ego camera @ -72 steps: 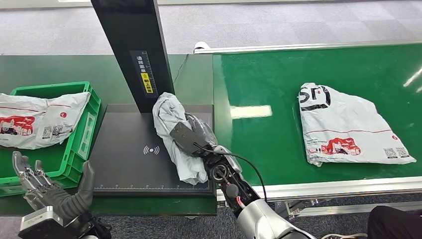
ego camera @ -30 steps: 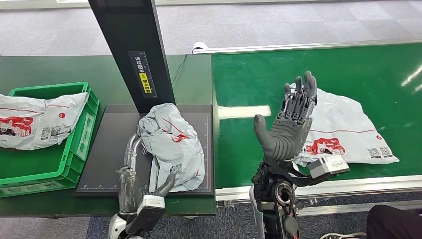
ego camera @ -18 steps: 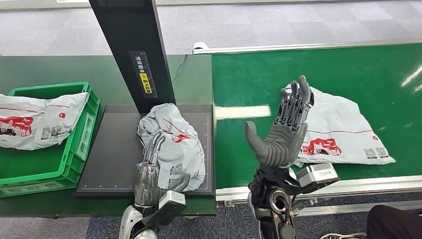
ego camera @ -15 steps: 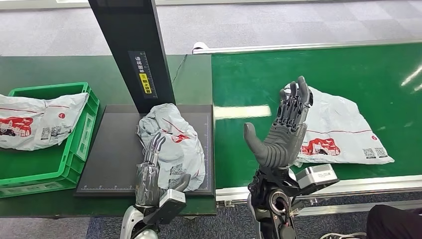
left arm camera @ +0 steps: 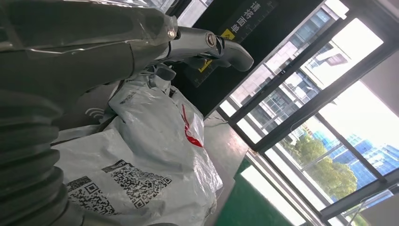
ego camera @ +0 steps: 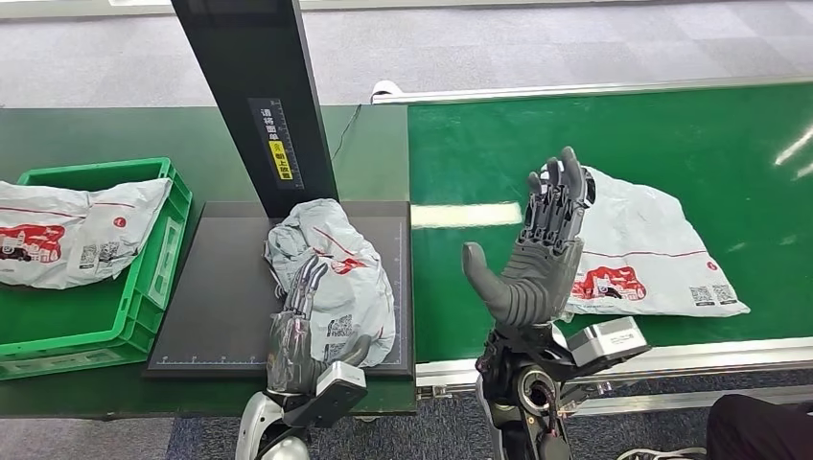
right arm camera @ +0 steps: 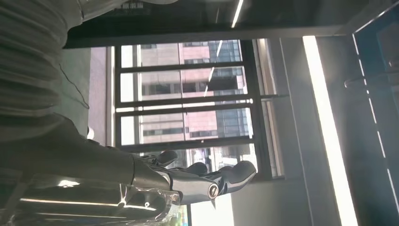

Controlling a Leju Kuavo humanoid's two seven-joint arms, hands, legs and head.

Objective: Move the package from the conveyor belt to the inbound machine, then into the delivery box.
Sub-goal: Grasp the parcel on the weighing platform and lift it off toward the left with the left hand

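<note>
A crumpled grey package (ego camera: 331,251) with red print lies on the black plate of the inbound machine (ego camera: 225,287). My left hand (ego camera: 295,331) comes up from the plate's near edge. Its straight fingers lie along the package's near left side and its thumb is at the near edge. In the left wrist view the fingers (left arm camera: 207,44) stretch above the same package (left arm camera: 155,141) without gripping it. My right hand (ego camera: 537,254) stands raised and open above the green conveyor belt (ego camera: 614,134), holding nothing; its fingers (right arm camera: 202,181) are spread in the right wrist view.
A second white package (ego camera: 662,249) lies on the belt just beyond my right hand. The machine's black post (ego camera: 254,96) rises behind the plate. A green crate (ego camera: 158,259) at the left holds another package (ego camera: 67,230).
My right hand let go of the grey package on the plate and rose open over the belt. My left hand moved in onto the package's near side. The belt package drifted slightly left.
</note>
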